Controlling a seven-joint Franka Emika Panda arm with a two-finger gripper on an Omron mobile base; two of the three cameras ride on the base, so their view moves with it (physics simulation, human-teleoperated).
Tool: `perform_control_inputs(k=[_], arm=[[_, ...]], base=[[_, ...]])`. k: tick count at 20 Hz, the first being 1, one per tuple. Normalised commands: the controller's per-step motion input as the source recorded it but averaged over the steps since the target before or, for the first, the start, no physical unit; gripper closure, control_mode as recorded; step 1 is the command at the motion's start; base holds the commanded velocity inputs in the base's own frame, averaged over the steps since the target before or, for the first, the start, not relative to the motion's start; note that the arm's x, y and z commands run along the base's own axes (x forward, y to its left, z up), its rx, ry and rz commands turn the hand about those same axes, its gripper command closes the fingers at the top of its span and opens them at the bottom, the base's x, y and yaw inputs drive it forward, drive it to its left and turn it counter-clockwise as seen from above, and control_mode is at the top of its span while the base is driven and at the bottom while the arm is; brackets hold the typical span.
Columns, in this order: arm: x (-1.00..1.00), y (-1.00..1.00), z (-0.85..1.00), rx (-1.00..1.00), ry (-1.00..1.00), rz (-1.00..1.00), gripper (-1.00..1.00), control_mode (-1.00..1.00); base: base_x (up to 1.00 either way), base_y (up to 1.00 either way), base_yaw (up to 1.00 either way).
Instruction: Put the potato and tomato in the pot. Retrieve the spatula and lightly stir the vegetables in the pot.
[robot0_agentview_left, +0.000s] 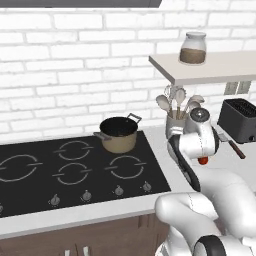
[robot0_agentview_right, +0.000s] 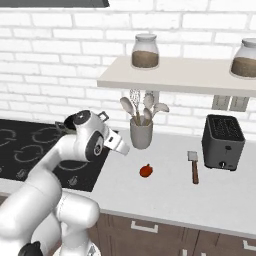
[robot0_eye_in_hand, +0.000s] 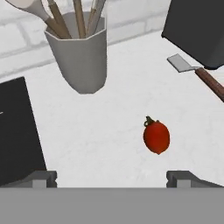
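The tomato (robot0_eye_in_hand: 156, 136) is small and red-orange and lies on the white counter, between the utensil cup and the spatula (robot0_eye_in_hand: 197, 72). It also shows as the tomato (robot0_agentview_right: 146, 170) and the tomato (robot0_agentview_left: 203, 160). My gripper (robot0_eye_in_hand: 111, 177) hangs open above the counter with nothing between its fingers. The tomato is a little ahead of it and to the right. The tan pot (robot0_agentview_left: 119, 134) with a dark inside stands on the cooktop's back right burner, left of the arm. The spatula (robot0_agentview_right: 193, 166) has a grey blade and brown handle and lies flat by the toaster. The potato is out of view.
A grey utensil cup (robot0_agentview_right: 141, 132) full of spoons stands near the wall. A black toaster (robot0_agentview_right: 223, 141) is at the right. A shelf (robot0_agentview_right: 180, 77) with jars hangs overhead. The black cooktop (robot0_agentview_left: 75, 167) lies to the left, its edge beside the hand.
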Motion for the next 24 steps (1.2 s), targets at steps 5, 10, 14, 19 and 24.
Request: perform_control_inputs(k=[5,10,14,19,24], arm=[[-0.02,-0.55,-0.25,0.00,0.12,0.00,-1.00,-1.00],[0.00,-0.65,-0.37,0.00,0.10,0.00,-1.00,-1.00],[0.00,-0.36,-0.46,0.00,0.02,0.04,-1.00,-1.00],[0.02,-0.07,-0.45,0.00,0.00,0.07,-1.00,-1.00],[0.22,-0.08,-0.36,0.00,0.00,0.05,-1.00,-1.00]], base=[[0.00,0.00,0.00],[0.00,0.00,0.00],[0.00,0.00,0.00],[0.00,0.00,0.00],[0.00,0.00,0.00]])
